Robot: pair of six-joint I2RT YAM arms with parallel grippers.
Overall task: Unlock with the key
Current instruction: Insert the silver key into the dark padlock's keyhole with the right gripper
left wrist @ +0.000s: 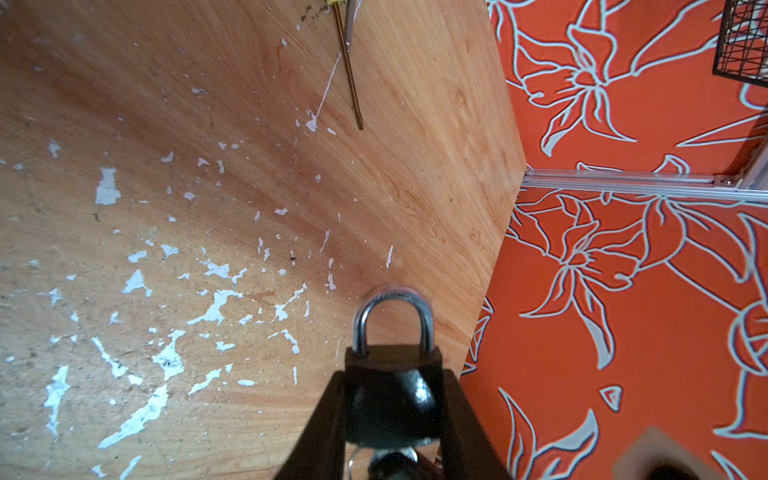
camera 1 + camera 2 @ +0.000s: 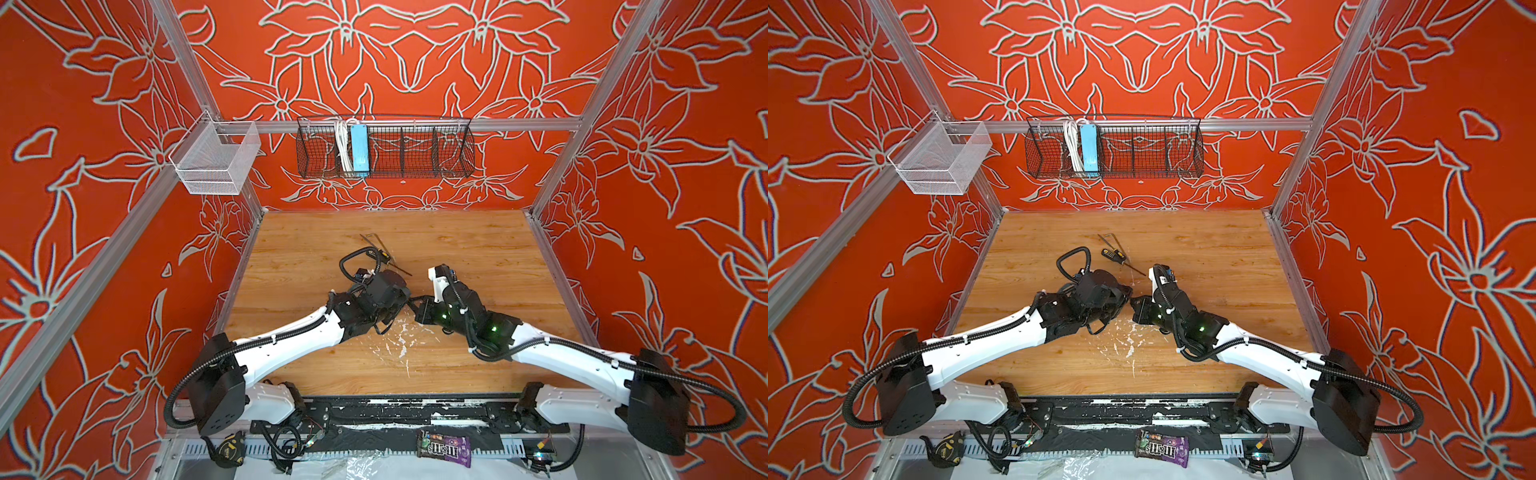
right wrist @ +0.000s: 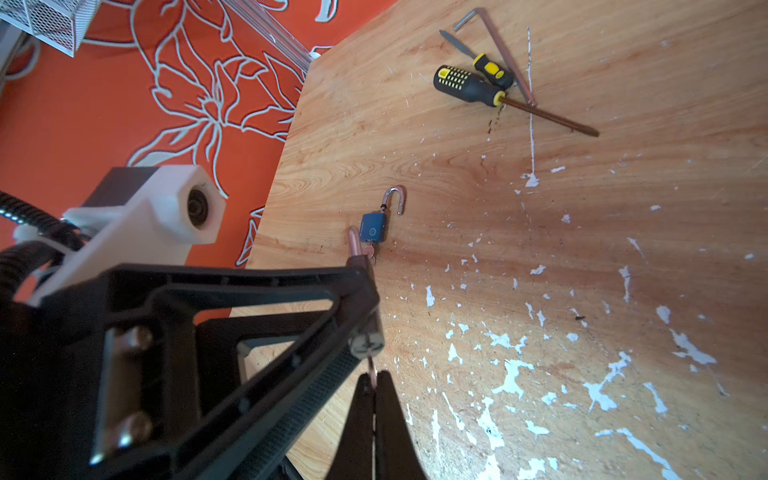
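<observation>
My left gripper (image 1: 393, 374) is shut on a black padlock (image 1: 392, 399). Its silver shackle (image 1: 392, 316) points away from the wrist, and both legs sit in the body. In the right wrist view, the padlock's silver keyway end (image 3: 365, 343) shows beside the left gripper's finger. The thin key (image 3: 372, 368) runs from it into my right gripper (image 3: 375, 378), which is shut on the key. In both top views the left gripper (image 2: 403, 301) and the right gripper (image 2: 415, 304) meet tip to tip above the middle of the wooden table (image 2: 478, 249).
A blue padlock (image 3: 373, 226) with an open shackle lies on the table beyond the grippers. Farther back lie two black-and-yellow screwdrivers (image 3: 465, 85) and a hex key (image 3: 498, 45). A black wire basket (image 2: 384, 151) and a white mesh basket (image 2: 216, 160) hang on the walls.
</observation>
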